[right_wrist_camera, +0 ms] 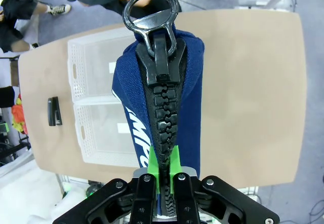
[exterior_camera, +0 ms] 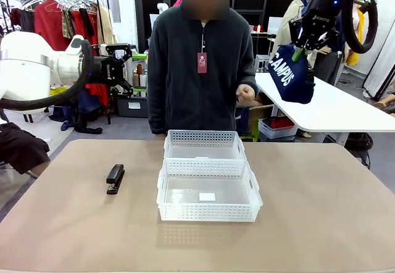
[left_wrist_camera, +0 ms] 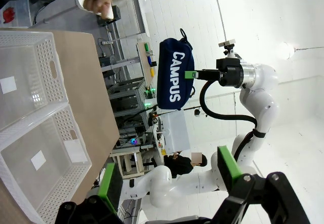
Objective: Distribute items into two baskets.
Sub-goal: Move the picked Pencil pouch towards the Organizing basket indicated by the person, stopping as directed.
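Note:
High at the right, my right gripper [exterior_camera: 300, 53] is shut on the top edge of the navy "CAMPUS" pouch [exterior_camera: 291, 74], which hangs well above the table. In the right wrist view the pouch [right_wrist_camera: 177, 92] fills the middle with its zip facing the camera, pinched between the green pads [right_wrist_camera: 163, 169]. The two white lattice baskets stand end to end mid-table, one near [exterior_camera: 207, 212] and one far [exterior_camera: 203, 138], both bare inside. The black stapler [exterior_camera: 115, 178] lies on the table left of them. My left gripper [exterior_camera: 118, 69] hovers open at the far left, holding nothing.
A person in a dark fleece stands at the far edge behind the baskets, one hand [exterior_camera: 247, 94] closed at waist height. The tan table [exterior_camera: 321, 211] has open room right of the baskets. A white table [exterior_camera: 345, 109] stands behind at the right.

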`<state>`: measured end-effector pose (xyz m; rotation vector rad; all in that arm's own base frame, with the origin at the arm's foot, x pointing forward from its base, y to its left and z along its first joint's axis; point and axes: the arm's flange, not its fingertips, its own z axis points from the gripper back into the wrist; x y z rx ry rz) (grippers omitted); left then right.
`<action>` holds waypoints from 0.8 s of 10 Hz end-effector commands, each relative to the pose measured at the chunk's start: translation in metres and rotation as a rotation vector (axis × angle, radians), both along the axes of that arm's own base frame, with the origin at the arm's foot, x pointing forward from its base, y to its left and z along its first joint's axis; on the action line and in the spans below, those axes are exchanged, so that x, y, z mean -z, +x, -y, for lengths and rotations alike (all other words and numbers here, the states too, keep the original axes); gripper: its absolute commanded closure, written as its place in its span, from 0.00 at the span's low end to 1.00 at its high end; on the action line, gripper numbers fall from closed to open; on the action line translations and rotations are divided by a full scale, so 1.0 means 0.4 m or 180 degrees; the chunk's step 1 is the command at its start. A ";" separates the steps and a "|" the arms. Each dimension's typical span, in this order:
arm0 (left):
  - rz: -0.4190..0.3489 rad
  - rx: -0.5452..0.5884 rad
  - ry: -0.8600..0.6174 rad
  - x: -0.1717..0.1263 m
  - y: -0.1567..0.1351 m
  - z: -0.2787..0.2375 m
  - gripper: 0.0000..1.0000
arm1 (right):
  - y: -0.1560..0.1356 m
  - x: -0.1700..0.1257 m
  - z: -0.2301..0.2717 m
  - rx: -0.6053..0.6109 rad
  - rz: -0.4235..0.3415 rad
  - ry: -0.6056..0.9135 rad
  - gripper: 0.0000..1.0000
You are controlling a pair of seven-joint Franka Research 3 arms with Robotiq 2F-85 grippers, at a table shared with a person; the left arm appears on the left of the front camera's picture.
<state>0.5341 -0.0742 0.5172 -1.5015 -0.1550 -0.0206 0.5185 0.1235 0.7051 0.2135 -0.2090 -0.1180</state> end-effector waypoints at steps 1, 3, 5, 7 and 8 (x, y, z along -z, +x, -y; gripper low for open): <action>0.0003 -0.0004 -0.0005 -0.006 -0.002 -0.002 0.00 | -0.006 -0.008 0.000 -0.0002 0.0012 -0.0002 1.00; 0.0003 -0.0004 -0.0005 -0.006 -0.002 -0.002 0.00 | -0.006 -0.008 0.000 -0.0002 0.0012 -0.0002 1.00; 0.0003 -0.0004 -0.0005 -0.006 -0.002 -0.002 0.00 | -0.006 -0.008 0.000 -0.0002 0.0012 -0.0002 1.00; 0.0003 -0.0004 -0.0005 -0.006 -0.002 -0.002 0.00 | -0.006 -0.008 0.000 -0.0002 0.0012 -0.0002 1.00; 0.0003 -0.0004 -0.0005 -0.006 -0.002 -0.002 0.00 | -0.006 -0.008 0.000 -0.0002 0.0012 -0.0002 1.00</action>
